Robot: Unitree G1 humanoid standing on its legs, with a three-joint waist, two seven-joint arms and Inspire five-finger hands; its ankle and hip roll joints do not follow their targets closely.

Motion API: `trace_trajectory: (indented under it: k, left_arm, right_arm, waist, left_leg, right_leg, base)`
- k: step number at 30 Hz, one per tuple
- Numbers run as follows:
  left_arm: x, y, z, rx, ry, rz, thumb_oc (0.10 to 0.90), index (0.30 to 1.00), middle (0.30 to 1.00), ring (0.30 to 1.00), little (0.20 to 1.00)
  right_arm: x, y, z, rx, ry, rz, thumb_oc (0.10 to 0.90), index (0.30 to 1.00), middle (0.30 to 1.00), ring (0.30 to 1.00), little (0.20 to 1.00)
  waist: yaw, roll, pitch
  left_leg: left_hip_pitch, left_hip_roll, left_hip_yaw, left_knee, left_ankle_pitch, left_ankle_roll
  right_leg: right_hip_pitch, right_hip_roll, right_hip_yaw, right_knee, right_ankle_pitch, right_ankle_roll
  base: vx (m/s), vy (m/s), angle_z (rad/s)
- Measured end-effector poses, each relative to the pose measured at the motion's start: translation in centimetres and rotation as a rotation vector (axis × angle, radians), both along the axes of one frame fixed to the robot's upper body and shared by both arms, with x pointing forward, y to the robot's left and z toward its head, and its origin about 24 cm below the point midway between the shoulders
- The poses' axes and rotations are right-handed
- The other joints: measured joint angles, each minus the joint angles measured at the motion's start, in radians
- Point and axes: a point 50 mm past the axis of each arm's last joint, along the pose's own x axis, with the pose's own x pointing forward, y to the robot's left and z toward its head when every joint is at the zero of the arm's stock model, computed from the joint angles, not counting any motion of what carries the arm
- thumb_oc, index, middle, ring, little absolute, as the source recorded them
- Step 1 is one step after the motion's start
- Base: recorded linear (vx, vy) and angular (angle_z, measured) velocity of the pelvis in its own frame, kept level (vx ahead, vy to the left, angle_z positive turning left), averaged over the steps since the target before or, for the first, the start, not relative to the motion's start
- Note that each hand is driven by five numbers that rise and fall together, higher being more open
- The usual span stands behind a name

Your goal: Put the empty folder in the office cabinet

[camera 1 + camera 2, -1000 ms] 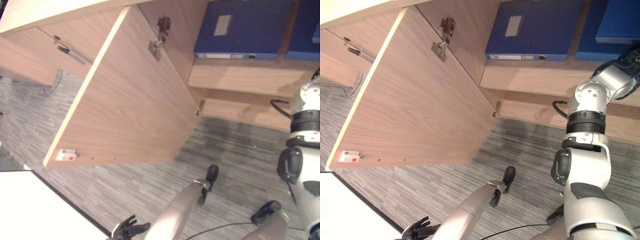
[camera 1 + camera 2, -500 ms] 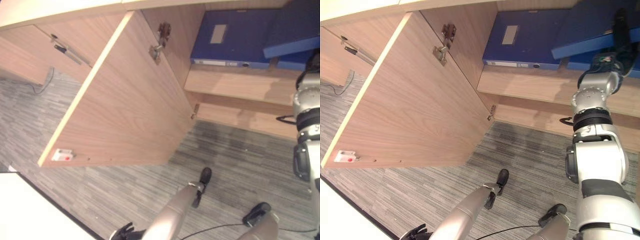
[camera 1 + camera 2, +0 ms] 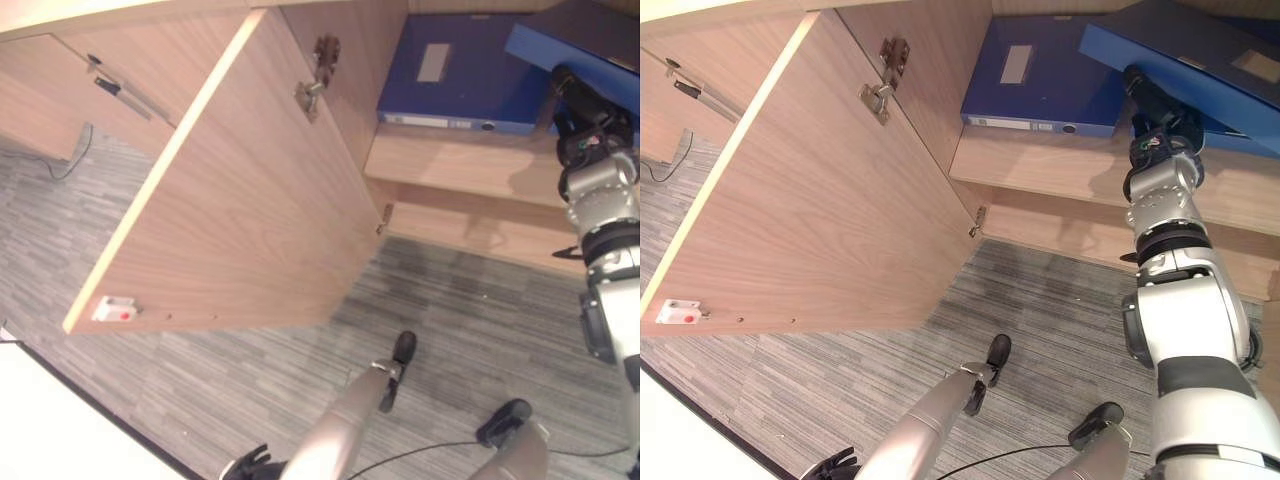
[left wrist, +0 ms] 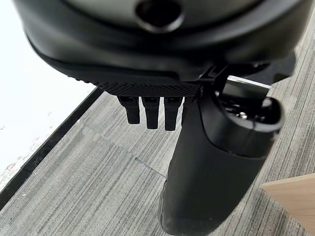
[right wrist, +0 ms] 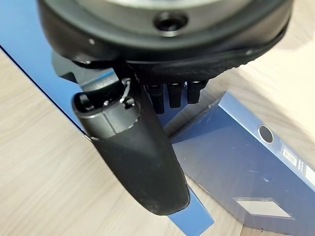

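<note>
Blue flat cardboard folder (image 3: pixel 1185 62), the one being put away, lies tilted on the other files in the light wooden office cabinet (image 3: pixel 940 70), its lower edge above the front edge of the wooden shelf (image 3: pixel 1040 160) and its far end raised toward the cabinet's top right corner. The right hand (image 3: pixel 1160 120) reaches up under it, and in the right wrist view the thumb (image 5: pixel 133 152) lies across the folder's blue face with the fingers (image 5: pixel 172 91) spread open, so the hand is not gripping the folder. A second blue box-shaped file (image 3: pixel 455 65) with a pale label already lies flat on the shelf toward its left end, just beside the tilted one. The wooden cabinet door (image 3: pixel 240 200) stands swung wide open on its metal hinge (image 3: pixel 315 75). The left hand (image 4: pixel 162 110) hangs low over the grey striped carpet (image 3: pixel 200 370), fingers loosely straight and holding nothing. The risk from here, as I judge it, is that the tilted folder catches on the lying file or the shelf lip and jams, or slides off and drops to the carpet if left before it is level on the shelf.
</note>
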Motion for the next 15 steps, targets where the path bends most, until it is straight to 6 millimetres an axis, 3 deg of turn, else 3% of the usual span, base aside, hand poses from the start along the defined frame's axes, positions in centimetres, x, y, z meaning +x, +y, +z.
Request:
trace_trajectory:
  k: [4, 7, 11, 13, 15]
  left_arm:
    - [-0.1, 0.3, 0.0, 0.007, 0.004, 0.001, 0.800, 0.900, 0.900, 0.900, 0.900]
    - [-0.1, 1.1, 0.2, 0.025, 0.003, 0.010, 0.800, 0.900, 0.900, 0.900, 0.900]
    - [-0.1, 2.0, 0.4, 0.025, -0.008, 0.064, 0.800, 0.900, 0.900, 0.900, 0.900]
    - [-0.2, 2.7, 0.5, 0.041, -0.004, 0.066, 0.800, 0.900, 0.900, 0.900, 0.900]
    - [-0.3, 3.3, 0.6, 0.048, -0.002, 0.075, 0.800, 0.900, 0.900, 0.900, 0.900]
  right_arm:
    - [-0.1, -0.6, -0.6, -0.034, 0.044, -0.010, 0.800, 0.900, 0.900, 0.900, 0.900]
    - [-0.4, -1.3, -1.0, -0.230, 0.169, -0.009, 0.800, 0.900, 0.900, 0.900, 0.900]
    - [-1.0, -2.6, 0.2, -0.667, 0.367, 0.012, 0.800, 0.900, 0.900, 0.900, 0.900]
    - [-1.3, -3.1, 1.2, -1.034, 0.561, -0.012, 0.800, 0.900, 0.900, 0.900, 0.900]
    - [-1.7, -3.5, 2.8, -1.253, 0.647, -0.070, 0.800, 0.900, 0.900, 0.900, 0.900]
  waist:
    - [-0.001, -0.007, 0.005]
    - [-0.019, -0.026, 0.017]
    - [-0.049, -0.052, 0.031]
    - [-0.072, -0.074, 0.031]
    - [-0.096, -0.092, 0.030]
  left_leg:
    - [0.000, 0.000, 0.000, 0.000, 0.000, -0.001]
    - [0.000, 0.002, 0.003, -0.001, 0.000, 0.000]
    - [-0.001, 0.014, 0.015, -0.017, 0.002, -0.001]
    - [-0.001, 0.022, 0.019, -0.021, 0.002, 0.000]
    - [0.000, 0.027, 0.023, -0.033, 0.004, 0.002]
  right_leg:
    - [0.000, 0.000, 0.000, -0.001, 0.001, 0.001]
    - [-0.001, 0.003, 0.001, -0.005, 0.005, 0.001]
    - [-0.003, 0.018, 0.004, -0.038, 0.029, 0.002]
    - [-0.003, 0.027, 0.004, -0.051, 0.037, -0.001]
    - [-0.006, 0.035, 0.005, -0.064, 0.045, -0.002]
  base:
    - [0.00, 0.000, 0.00]
    - [-0.01, 0.001, -0.01]
    - [-0.03, 0.003, -0.13]
    - [-0.02, -0.001, -0.14]
    - [-0.02, 0.000, -0.12]
